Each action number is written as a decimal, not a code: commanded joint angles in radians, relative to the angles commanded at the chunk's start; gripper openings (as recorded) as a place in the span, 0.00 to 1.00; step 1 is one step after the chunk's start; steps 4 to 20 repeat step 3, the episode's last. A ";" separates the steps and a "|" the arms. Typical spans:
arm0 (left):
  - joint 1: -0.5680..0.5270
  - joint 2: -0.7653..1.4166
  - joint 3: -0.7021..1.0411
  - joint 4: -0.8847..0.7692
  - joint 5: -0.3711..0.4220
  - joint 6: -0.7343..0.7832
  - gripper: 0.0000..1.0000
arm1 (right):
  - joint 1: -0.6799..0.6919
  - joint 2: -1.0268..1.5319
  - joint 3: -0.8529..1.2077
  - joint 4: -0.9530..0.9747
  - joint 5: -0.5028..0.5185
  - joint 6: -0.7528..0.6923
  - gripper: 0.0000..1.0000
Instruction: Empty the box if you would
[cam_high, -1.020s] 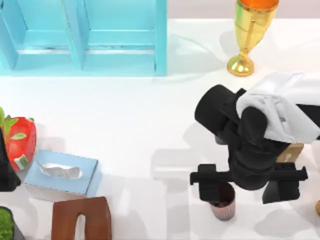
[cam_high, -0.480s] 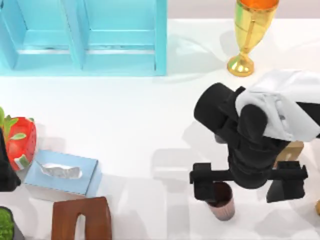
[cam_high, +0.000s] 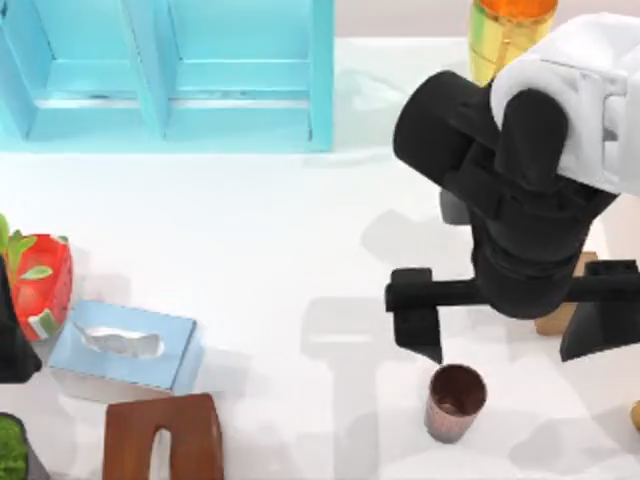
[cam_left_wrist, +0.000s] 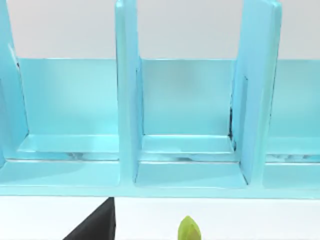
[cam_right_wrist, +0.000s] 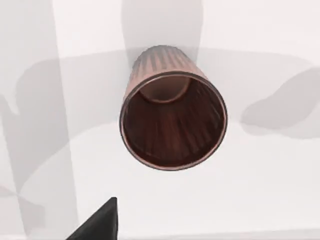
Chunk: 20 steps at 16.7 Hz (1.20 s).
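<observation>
Right end effector (cam_high: 505, 332): released, its two black fingers spread wide and holding nothing. It hangs above the table (cam_high: 280, 250) at the right side, and one finger (cam_high: 415, 322) is just up-table of the cup.

Cup (cam_high: 455, 400): copper-brown and ribbed, standing free on the table near the front edge, right of centre. Nothing touches it. The right wrist view looks straight down into its mouth (cam_right_wrist: 172, 122), and the inside is bare.

Tan block (cam_high: 562, 312): lies just beside the arm and is mostly hidden behind it. I take it for the box but cannot see into it, so I cannot tell whether anything is left inside.

Left arm: parked at the left edge of the table, with its end effector (cam_high: 12, 345) beside the strawberry (cam_high: 40, 280).

Step in hand, as judged: getting clear of the set-down cup.
- Keep the fingers wide.
- Travel straight up first.
- Only swing toward the tan block once the fingertips are well above the rim. A sideways move made low could clip the lip and tip the cup.

Orientation of the cup: upright, long axis vertical, mouth up toward the wrist camera. It tapers to a narrower base, so it is somewhat top-heavy if nudged.
</observation>
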 joint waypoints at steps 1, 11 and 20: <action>0.000 0.000 0.000 0.000 0.000 0.000 1.00 | -0.002 -0.012 0.020 -0.022 0.000 -0.002 1.00; 0.000 0.000 0.000 0.000 0.000 0.000 1.00 | -0.004 -0.021 0.032 -0.034 -0.001 -0.005 1.00; 0.000 0.000 0.000 0.000 0.000 0.000 1.00 | -0.004 -0.021 0.032 -0.034 -0.001 -0.005 1.00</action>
